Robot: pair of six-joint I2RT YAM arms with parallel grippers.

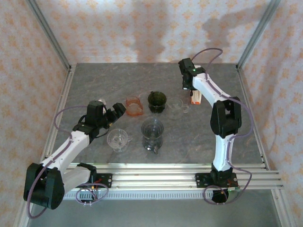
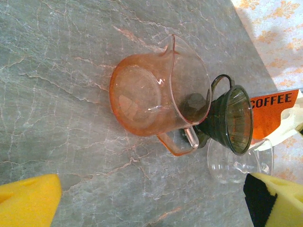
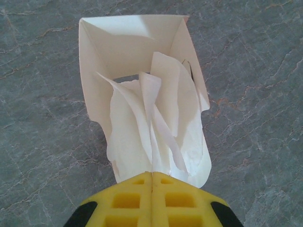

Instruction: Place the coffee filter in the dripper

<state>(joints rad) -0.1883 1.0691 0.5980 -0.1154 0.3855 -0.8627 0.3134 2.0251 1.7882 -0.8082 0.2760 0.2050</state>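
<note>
- Right gripper (image 3: 152,176), at the bench's (image 1: 94,80) far right, is pinched together on the coffee filter (image 3: 156,127).
- Left gripper (image 1: 115,113) hangs spread wide, holding nothing.
- Dark dripper (image 1: 156,100) stands upright to the right gripper's left, between both arms.
- Filter lies crumpled in its open box (image 3: 128,42), pointing toward the gripper.

Floral wallpaper walls (image 1: 142,28), grey marble table (image 1: 94,80)

Counted these on the table: one orange glass pitcher (image 1: 134,105), one dark green dripper (image 1: 156,100), one smoky glass carafe (image 1: 152,132), two clear glass cups (image 1: 118,138) (image 1: 182,107), and one filter box (image 1: 195,97). The coffee filters (image 3: 156,118) inside were too bunched to count.
</note>
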